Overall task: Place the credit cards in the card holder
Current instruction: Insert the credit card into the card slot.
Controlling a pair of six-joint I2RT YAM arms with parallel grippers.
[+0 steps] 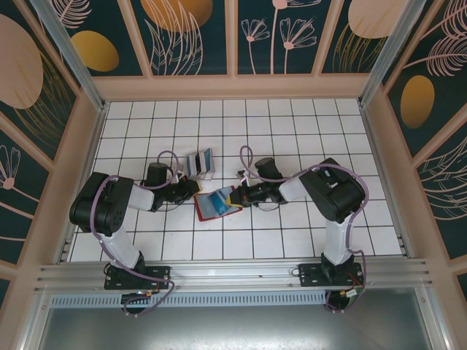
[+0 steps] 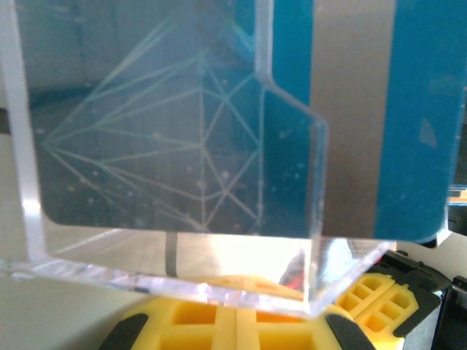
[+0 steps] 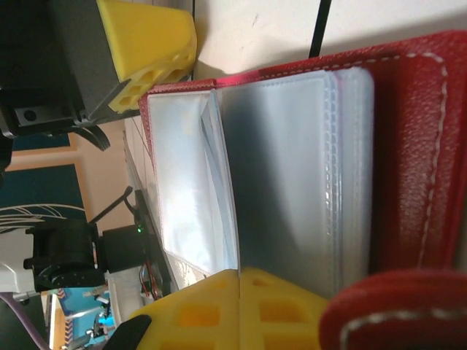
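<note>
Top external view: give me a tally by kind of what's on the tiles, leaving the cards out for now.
card holder, red, lying open: 1
clear box: 1
Robot arms: 2, the left arm and the right arm
Total: 4

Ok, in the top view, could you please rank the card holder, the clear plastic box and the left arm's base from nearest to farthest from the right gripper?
From the right gripper:
1. card holder: at its fingertips, just to its left.
2. clear plastic box: farther left and further back.
3. left arm's base: far left, at the near edge.
</note>
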